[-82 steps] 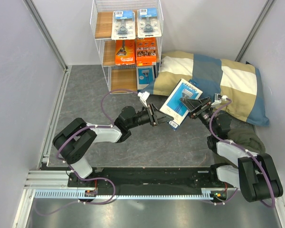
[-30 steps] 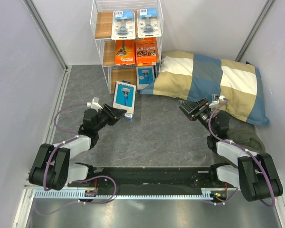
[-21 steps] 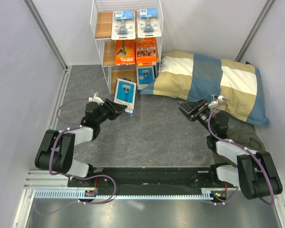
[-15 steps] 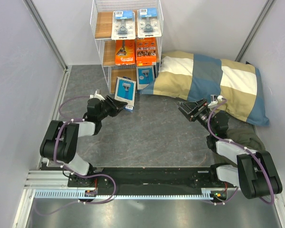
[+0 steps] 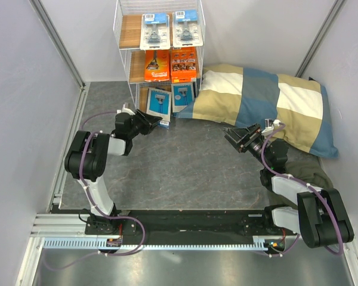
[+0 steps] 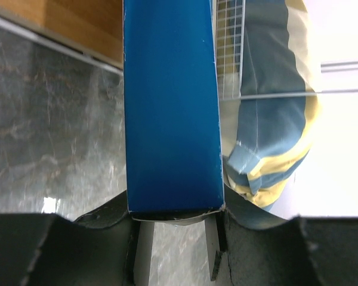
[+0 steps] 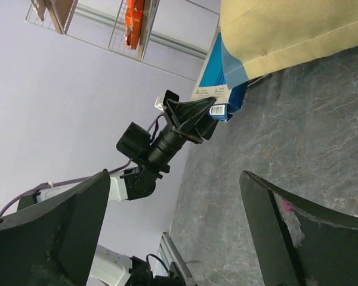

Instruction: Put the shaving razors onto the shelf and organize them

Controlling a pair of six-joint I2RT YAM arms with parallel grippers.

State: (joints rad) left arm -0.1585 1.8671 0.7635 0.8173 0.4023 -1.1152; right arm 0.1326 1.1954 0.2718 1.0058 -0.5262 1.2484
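One blue razor box (image 5: 156, 102) is clamped by its lower end in the left hand (image 5: 144, 123), at the bottom tier of the shelf (image 5: 130, 36). It should go in upright, just beside the other blue box (image 5: 182, 96), before release. The right hand (image 5: 238, 138) stands wide open and empty.

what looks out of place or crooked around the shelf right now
Only the bottom tier. One blue box leans at the shelf's lower left opening, clamped in the left gripper, not set beside the other blue box. The checked pillow also crowds that tier's right corner. Upper tiers look tidy.
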